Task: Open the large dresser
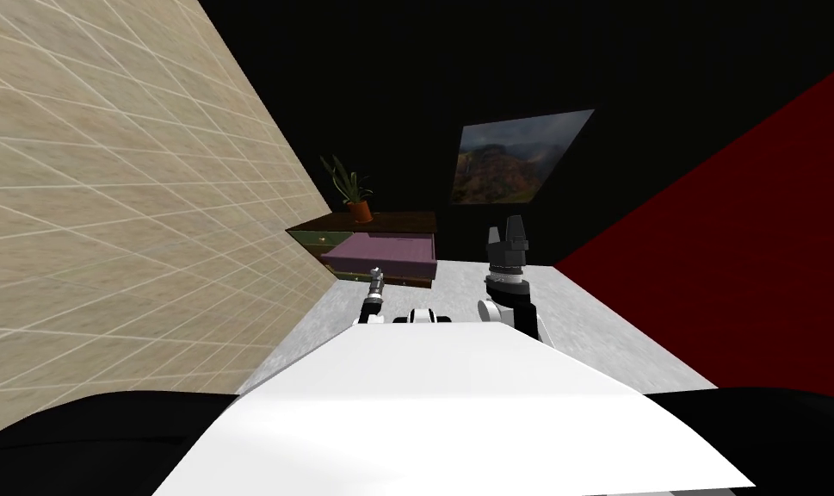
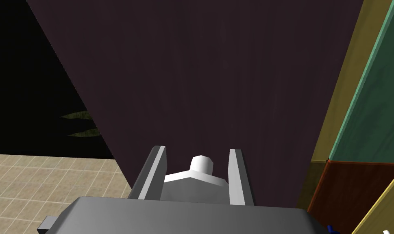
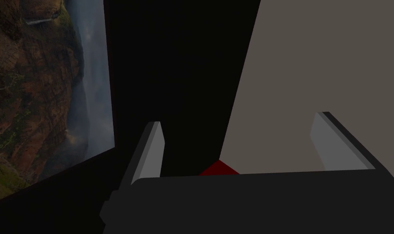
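The dresser stands at the far end of the grey floor, just beside the tiled wall. A potted plant sits on its top, and one drawer stands open toward me. The left gripper is at the front edge of that drawer, its fingers drawn in narrow and standing clear of the sides of a white knob between them. The right gripper is raised off to the side, well apart from the dresser, with its fingers spread wide and nothing held.
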You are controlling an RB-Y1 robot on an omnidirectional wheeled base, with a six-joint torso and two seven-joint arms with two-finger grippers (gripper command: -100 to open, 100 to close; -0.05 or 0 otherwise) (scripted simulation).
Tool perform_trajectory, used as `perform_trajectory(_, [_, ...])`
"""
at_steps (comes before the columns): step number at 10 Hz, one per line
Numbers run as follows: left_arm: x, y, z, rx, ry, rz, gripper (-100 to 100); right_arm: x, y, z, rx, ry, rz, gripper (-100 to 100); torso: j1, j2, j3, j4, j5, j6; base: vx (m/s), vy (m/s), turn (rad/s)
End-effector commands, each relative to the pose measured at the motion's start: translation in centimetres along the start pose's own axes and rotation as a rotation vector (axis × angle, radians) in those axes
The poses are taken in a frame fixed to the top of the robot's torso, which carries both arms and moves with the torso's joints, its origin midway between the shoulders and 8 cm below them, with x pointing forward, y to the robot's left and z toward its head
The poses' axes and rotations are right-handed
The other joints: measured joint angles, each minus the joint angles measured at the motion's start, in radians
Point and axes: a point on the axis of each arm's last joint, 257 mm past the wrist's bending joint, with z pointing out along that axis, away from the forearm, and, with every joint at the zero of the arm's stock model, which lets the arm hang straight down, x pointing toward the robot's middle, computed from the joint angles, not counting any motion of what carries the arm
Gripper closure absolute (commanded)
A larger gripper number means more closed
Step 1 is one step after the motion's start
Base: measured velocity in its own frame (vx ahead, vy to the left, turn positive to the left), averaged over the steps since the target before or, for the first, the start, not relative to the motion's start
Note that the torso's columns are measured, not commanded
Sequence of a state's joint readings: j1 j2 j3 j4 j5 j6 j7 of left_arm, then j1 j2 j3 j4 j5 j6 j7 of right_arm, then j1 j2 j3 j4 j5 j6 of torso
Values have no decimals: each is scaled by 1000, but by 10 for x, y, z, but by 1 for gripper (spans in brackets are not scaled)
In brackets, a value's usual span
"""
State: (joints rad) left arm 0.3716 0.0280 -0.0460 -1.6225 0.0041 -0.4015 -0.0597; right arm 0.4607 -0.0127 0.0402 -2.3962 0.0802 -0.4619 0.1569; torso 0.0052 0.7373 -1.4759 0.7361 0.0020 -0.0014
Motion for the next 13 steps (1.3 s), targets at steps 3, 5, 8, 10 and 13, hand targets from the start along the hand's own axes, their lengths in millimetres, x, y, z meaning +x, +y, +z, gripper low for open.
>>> perform_trajectory(3, [-4, -22, 2, 0, -3, 3, -100, 0, 0, 0, 0, 0, 0, 0, -7, -6, -4, 1, -3, 2, 23, -14, -6])
perform_trajectory(5, [-6, -33, 2, 0, -5, 5, -100, 0, 0, 0, 0, 0, 0, 0, -5, 1, 0, 2, -2, 2, 17, -6, -12])
perform_trajectory(8, [-9, -49, 1, -2, -7, 7, -100, 0, 0, 0, 0, 0, 0, 0, -7, 6, 3, 7, -5, 1, 0, -2, -9])
perform_trajectory(10, [-9, -54, 1, -4, -8, 8, -100, 0, 0, 0, 0, 0, 0, 0, -9, 8, 3, 9, -7, 1, 0, -4, -8])
perform_trajectory(13, [-9, -38, -3, -42, -7, 5, 0, 0, 0, 0, 0, 0, 0, 0, -9, 9, 4, 9, -7, 1, 2, 1, 0])
